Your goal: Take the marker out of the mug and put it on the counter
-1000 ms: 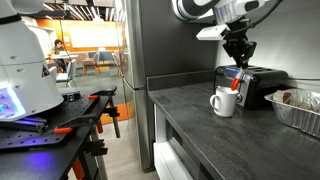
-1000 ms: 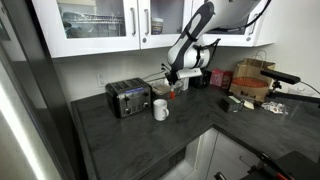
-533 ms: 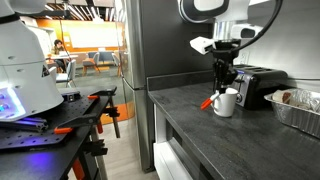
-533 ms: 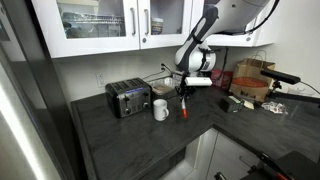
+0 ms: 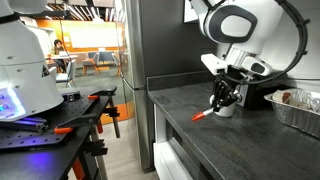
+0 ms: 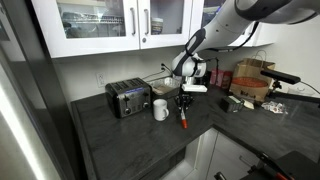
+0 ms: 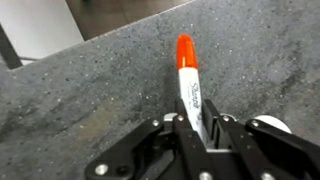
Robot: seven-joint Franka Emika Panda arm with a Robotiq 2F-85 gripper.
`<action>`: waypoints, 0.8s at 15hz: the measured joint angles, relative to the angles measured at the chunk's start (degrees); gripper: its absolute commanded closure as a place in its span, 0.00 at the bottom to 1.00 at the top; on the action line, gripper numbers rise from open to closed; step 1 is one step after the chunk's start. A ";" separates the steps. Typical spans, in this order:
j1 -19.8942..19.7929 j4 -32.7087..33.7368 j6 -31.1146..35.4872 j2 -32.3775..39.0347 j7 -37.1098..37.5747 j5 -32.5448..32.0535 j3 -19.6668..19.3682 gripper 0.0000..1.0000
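My gripper is shut on the marker, a white-barrelled pen with an orange-red cap that points away from the jaws. In an exterior view the marker slants down with its cap tip at or just above the dark grey counter, in front of the white mug. In an exterior view the gripper holds the marker low over the counter, to the right of the mug. The mug stands upright beside the toaster.
A black-and-silver toaster stands behind the mug; it also shows in an exterior view. A foil tray lies at the far right. Boxes and clutter sit on the side counter. A black workbench with orange clamps stands beyond the counter's edge.
The gripper has lowered the marker, tilting it, until its cap is down at the counter.
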 measured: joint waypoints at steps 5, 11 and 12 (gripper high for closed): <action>0.31 10.87 -6.16 8.06 0.42 -0.08 -0.18 0.47; 2.49 16.30 -3.87 10.08 0.60 -2.82 -2.51 0.04; 2.95 16.38 -2.42 9.33 0.60 -3.56 -2.85 0.00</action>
